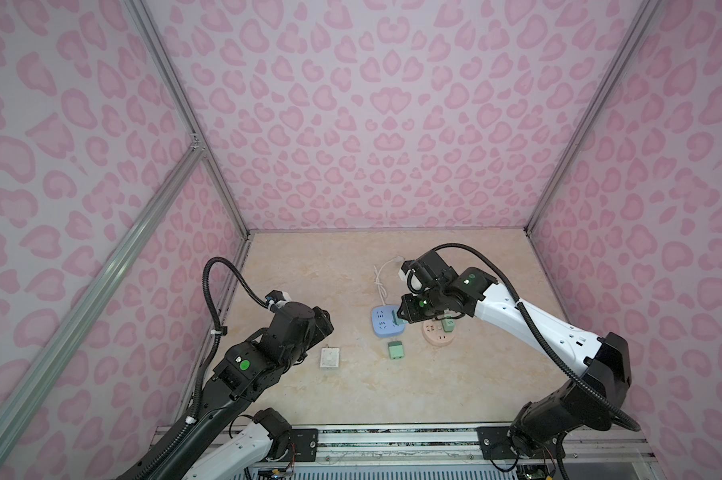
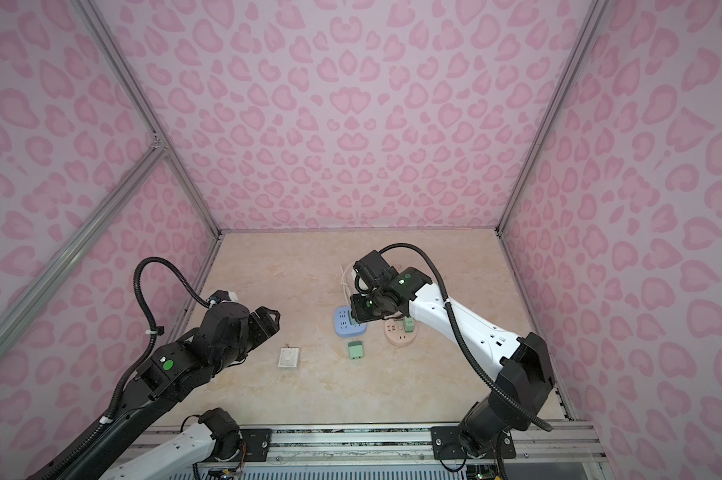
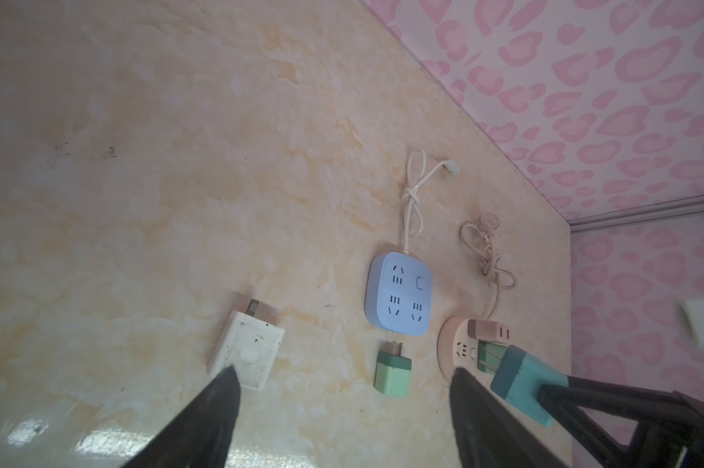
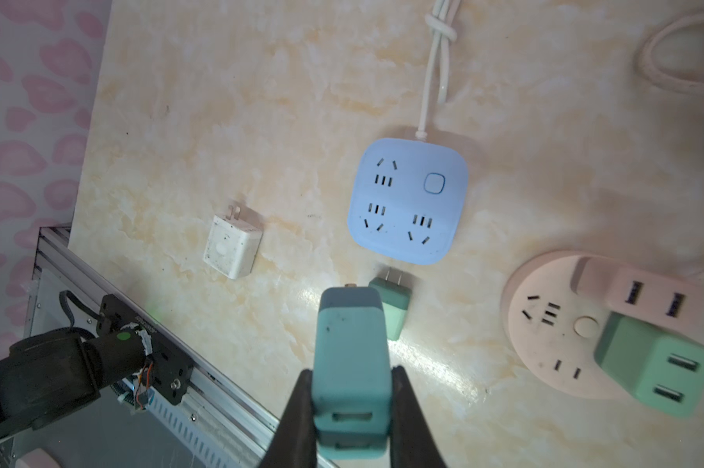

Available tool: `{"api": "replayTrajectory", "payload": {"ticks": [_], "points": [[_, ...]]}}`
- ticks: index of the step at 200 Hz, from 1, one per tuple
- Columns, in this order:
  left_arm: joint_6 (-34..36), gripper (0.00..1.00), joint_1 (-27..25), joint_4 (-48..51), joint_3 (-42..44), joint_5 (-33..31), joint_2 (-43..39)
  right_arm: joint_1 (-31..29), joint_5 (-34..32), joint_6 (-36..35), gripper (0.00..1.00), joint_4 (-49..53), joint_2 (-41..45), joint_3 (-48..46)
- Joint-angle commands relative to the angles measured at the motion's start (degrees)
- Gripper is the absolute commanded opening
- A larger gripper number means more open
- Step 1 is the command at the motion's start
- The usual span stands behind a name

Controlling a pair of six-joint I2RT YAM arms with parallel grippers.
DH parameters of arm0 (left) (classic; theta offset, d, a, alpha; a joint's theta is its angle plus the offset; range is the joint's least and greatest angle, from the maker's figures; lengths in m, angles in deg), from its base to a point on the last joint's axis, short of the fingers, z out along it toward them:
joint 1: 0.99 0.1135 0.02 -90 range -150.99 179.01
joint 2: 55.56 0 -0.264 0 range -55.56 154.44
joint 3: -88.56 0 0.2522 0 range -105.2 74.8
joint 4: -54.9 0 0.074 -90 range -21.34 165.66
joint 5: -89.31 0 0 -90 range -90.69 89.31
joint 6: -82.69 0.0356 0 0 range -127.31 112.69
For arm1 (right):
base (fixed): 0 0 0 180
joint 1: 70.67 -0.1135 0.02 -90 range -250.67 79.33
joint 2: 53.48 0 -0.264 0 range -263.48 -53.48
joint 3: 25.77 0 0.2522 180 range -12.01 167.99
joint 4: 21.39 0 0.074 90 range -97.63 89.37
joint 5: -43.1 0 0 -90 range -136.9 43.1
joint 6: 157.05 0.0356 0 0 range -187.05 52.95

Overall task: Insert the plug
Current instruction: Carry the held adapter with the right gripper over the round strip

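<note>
No readable text, no brands, no numbers — nothing legible anywhere.

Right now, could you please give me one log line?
right claw: shut on teal plug | left claw: open, empty | blue power strip: sockets free

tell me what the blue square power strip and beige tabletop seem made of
The blue square power strip looks like matte moulded plastic: rounded corners, even colour. The beige tabletop is glossy, marble-patterned, with glare patches; stone or laminate, cannot tell.
</note>
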Motion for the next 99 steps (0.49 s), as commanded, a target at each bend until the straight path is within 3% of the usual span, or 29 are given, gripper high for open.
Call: {"api": "replayTrajectory", "payload": {"ticks": [1, 36, 99], "points": [[2.92, 0.83, 0.05, 0.71, -0.51, -1.96, 0.48, 0.74, 2.58, -5.35, 0.0, 11.34, -2.29, 3.76], [3.89, 0.82, 0.07, -1.75, 0.7, 0.33, 2.83, 3.79, 3.68, -7.19, 0.0, 13.58, -4.6, 7.18], [4.27, 0.81, 0.07, -5.81, 2.13, 4.7, 7.74, 8.7, -3.87, -9.56, 0.0, 18.24, -3.94, 5.76]]}}
